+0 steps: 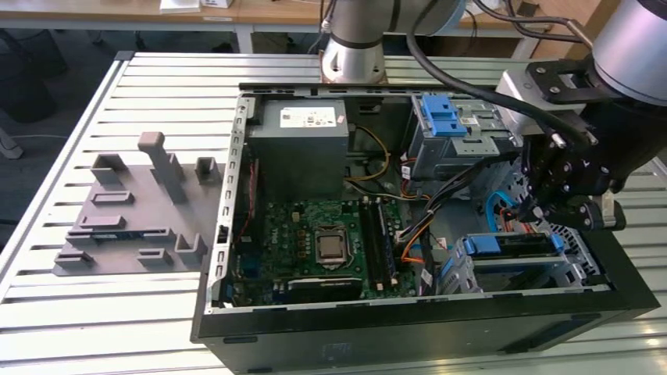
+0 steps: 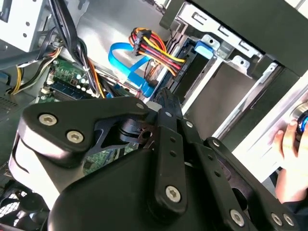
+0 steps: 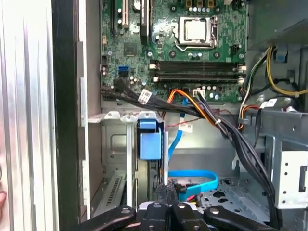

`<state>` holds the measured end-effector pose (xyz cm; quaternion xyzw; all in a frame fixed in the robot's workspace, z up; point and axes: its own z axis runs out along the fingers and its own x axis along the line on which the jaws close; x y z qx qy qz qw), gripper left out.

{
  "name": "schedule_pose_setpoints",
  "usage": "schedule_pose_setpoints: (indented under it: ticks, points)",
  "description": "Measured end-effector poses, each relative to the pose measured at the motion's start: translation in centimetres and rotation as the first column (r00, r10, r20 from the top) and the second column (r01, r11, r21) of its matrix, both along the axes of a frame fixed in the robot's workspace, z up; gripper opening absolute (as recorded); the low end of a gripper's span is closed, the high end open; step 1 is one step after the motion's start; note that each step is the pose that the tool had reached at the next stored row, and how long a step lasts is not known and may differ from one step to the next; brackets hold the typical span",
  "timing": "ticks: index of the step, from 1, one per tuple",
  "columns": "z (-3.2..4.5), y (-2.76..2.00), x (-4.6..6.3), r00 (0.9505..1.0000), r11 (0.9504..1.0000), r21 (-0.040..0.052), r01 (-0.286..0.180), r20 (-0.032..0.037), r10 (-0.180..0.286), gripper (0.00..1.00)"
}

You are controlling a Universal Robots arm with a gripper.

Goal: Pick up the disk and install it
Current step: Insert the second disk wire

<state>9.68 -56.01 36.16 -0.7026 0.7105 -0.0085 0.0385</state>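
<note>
So the disk (image 1: 511,245) looks to be sitting in the metal drive cage (image 1: 583,269) at the corner of the open computer case (image 1: 417,328), on the exterior view's right. You only get its blue-framed edge from there, and in the first wrist view the blue plastic end (image 3: 149,139) pokes up out of the cage slot. I can't tell whether it's pushed fully home or just resting in the rails. The gripper (image 1: 536,209) hangs right above that cage. In both wrist views its fingers (image 3: 166,195) look pinched together with nothing between them, so it's empty as far as I can see, and the tips are just beside a flat blue cable (image 3: 192,177), not on the disk. Handling-wise, my guess is it's a stiff, fairly dense little slab. The metal faces would be slick and it won't like knocks, while the plastic frame should have a bit of flex. I'd say grab it across the blue frame's long edges or by that exposed end, and keep off the label face and connector side. It's tight in there too, with a bundle of wires (image 3: 207,113) running past the cage toward the motherboard (image 1: 323,234). The grey slotted stand (image 1: 136,211) sits well apart on the table (image 1: 62,328), at the exterior view's left.
</note>
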Motion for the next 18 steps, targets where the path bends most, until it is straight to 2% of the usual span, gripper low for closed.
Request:
schedule_pose_setpoints:
  ticks: [8,11,15,18]
  points:
    - [0.24,0.63,-0.12,1.0000,1.0000,0.0014,0.000,-0.0011,0.000,0.11]
    - [0.24,0.70,-0.12,0.9999,1.0000,0.0022,0.000,-0.0131,0.000,0.11]
    - [0.27,0.78,-0.10,0.9995,0.9999,0.0122,0.000,-0.0311,0.000,0.11]
    - [0.49,0.88,-0.05,0.9991,0.9999,0.0139,0.000,-0.0422,0.000,0.11]
